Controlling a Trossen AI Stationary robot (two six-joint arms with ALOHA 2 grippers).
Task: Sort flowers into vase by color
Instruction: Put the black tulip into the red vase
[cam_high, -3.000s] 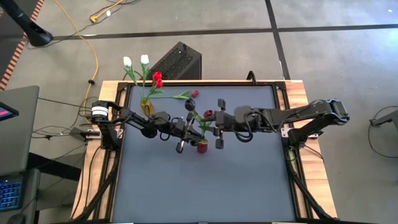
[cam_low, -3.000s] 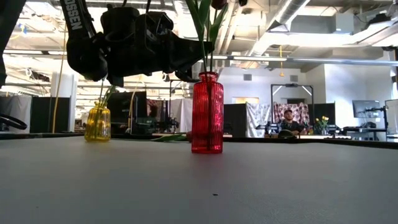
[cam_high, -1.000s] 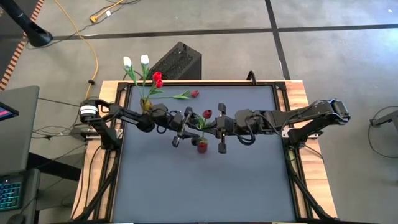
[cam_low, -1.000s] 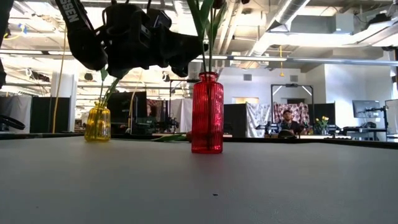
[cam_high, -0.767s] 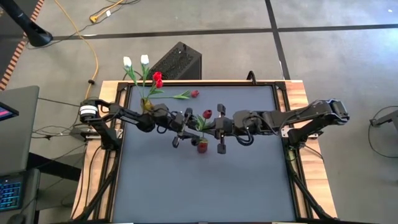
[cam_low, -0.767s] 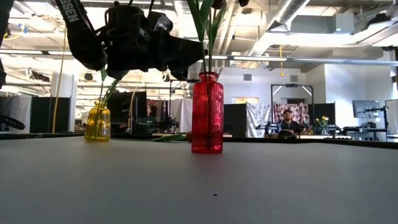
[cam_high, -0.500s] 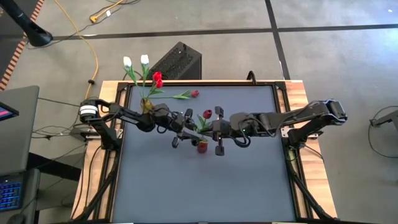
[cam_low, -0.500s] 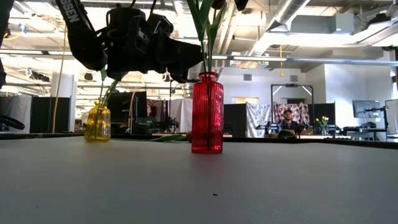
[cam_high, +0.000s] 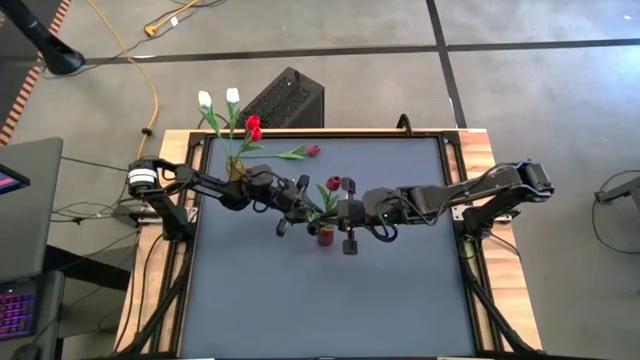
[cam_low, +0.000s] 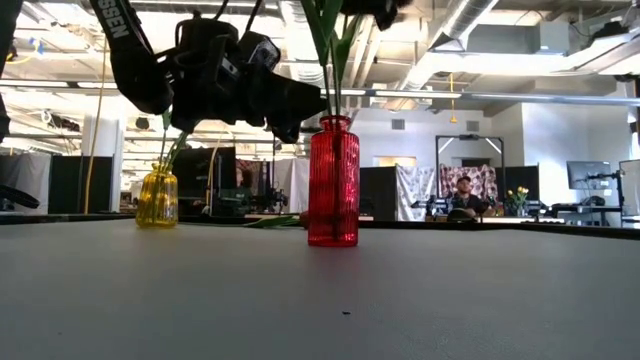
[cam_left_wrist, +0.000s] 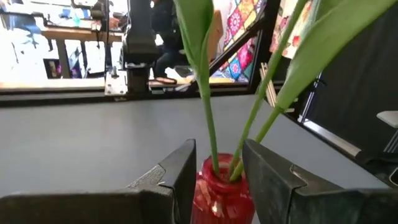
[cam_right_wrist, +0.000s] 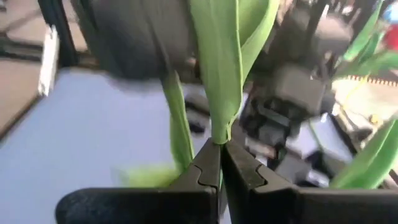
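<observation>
A red ribbed vase (cam_low: 333, 180) stands mid-table (cam_high: 325, 236) with a red tulip (cam_high: 335, 183) in it; the green stems (cam_left_wrist: 210, 118) rise from its mouth. My left gripper (cam_left_wrist: 219, 177) is open, just left of the vase's mouth (cam_low: 295, 105), with the neck showing between its fingers. My right gripper (cam_right_wrist: 220, 163) comes from the right (cam_high: 332, 208) and is shut on the tulip's greenery above the vase. A yellow vase (cam_high: 236, 170) at the far left holds two white tulips (cam_high: 218, 98) and red ones (cam_high: 252, 127). Another red tulip (cam_high: 312, 150) lies on the table. My right gripper pinches a green leaf, folded around the stem (cam_right_wrist: 219, 134), between its two fingertips (cam_right_wrist: 205, 168). It comes in about level from the table's right, across the upright stem and well above the vase's mouth. The stem's lower end stands in the red vase.
The dark mat (cam_high: 320, 300) lies bare on the near side of the vase. Wooden table edges (cam_high: 500, 290) frame it. A black box (cam_high: 285, 100) sits beyond the far edge. Both arms crowd around the red vase.
My right gripper has moved down, closing in on the red vase and the left gripper. The left gripper has edged slightly toward the vase's mouth. The vase and the tulips have stayed put.
</observation>
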